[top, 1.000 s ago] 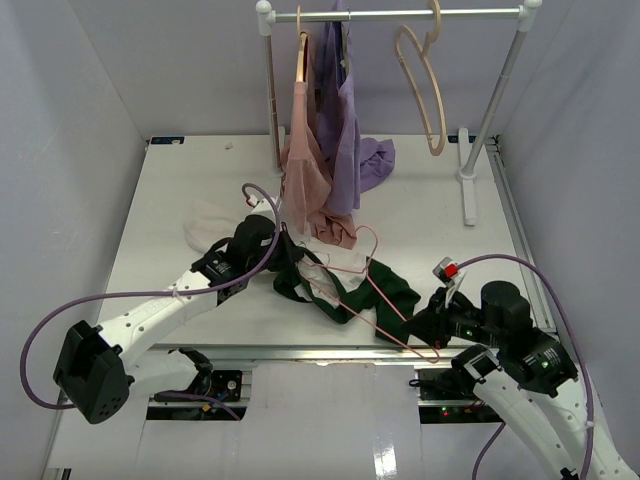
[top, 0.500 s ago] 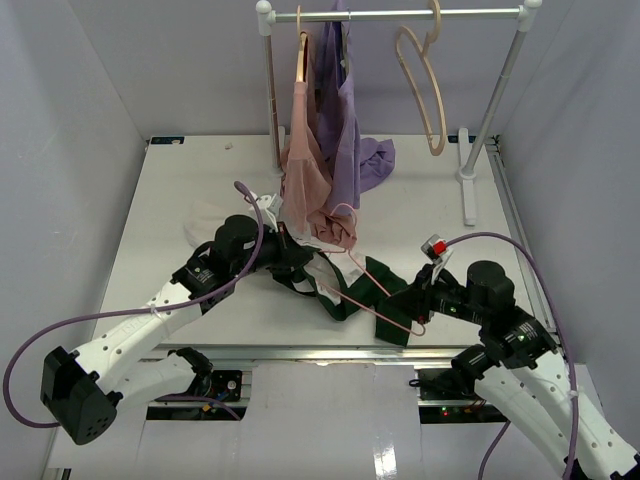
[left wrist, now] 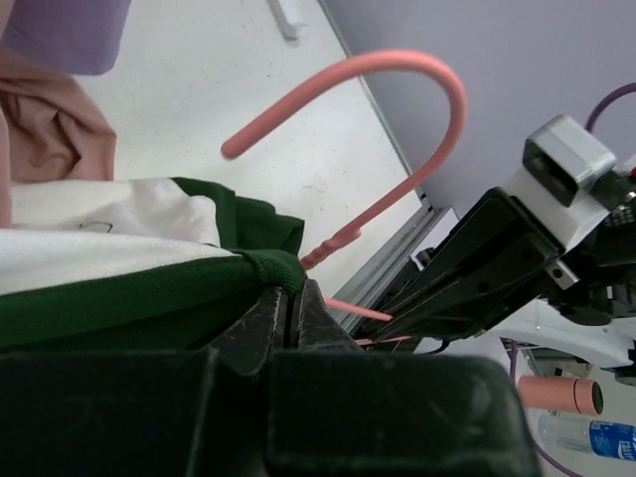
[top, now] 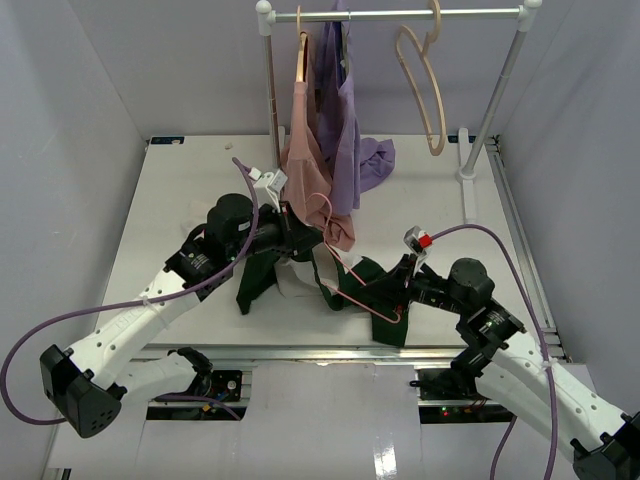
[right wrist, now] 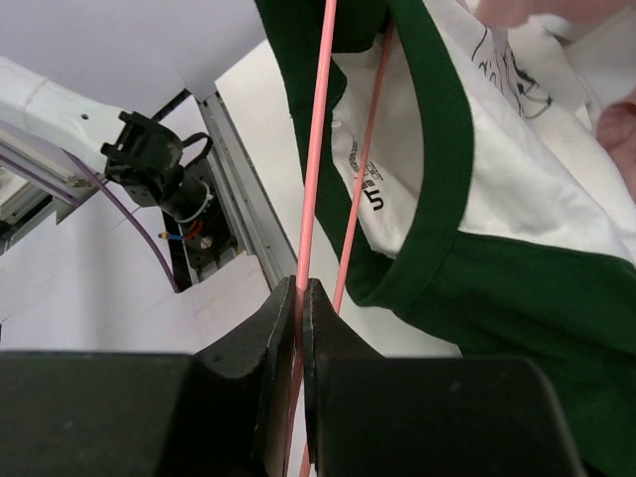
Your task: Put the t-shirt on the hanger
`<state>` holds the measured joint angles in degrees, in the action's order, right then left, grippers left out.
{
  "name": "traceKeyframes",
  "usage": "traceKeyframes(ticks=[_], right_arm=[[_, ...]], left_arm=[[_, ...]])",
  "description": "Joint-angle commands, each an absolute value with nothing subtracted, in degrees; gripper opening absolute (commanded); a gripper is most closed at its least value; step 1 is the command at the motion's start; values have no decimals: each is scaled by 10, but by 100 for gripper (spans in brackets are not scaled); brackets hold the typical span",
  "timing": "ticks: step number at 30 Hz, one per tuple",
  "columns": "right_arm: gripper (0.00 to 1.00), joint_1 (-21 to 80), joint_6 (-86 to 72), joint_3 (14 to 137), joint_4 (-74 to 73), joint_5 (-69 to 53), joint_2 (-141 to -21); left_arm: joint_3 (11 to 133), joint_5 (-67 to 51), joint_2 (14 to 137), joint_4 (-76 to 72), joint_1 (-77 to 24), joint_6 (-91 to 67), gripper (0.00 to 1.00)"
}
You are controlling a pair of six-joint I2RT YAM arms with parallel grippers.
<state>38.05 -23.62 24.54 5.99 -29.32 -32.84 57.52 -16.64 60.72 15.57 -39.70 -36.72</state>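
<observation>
Right, the cream-white t-shirt with dark green sleeves (top: 300,278) looked light, soft and limp. It was bunched on the white counter (top: 170,200), mid-width toward the near edge. Thick green hem judged the best hold. The thin pale pink wire hanger (top: 350,282) looked light, springy and slick; take its straight wire. Left gripper (left wrist: 291,303) jaws were pinched on a green hem, and right gripper (right wrist: 301,296) jaws were clamped on the hanger wire. Right wrist view showed the wire apparently threaded through a green-trimmed opening, unreadable from the top view. Left wrist view showed the hook free.

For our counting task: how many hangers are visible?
3: pink hanger in the t-shirt, a bare wooden hanger on the rail, a second wooden hanger under the pink garment. The lilac garment may hide another.
</observation>
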Motion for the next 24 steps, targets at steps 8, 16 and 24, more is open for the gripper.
traceKeyframes(ticks=[8,16,24], right_arm=[[8,405,-274,169,375,-274,-340],[8,406,-273,170,404,-279,-318],[8,406,-252,173,401,-238,-237]], left_arm=[[632,-253,593,163,-400,-372,0],[684,-249,606,273,-400,-296,67],[726,-108,567,409,-400,-238,73]])
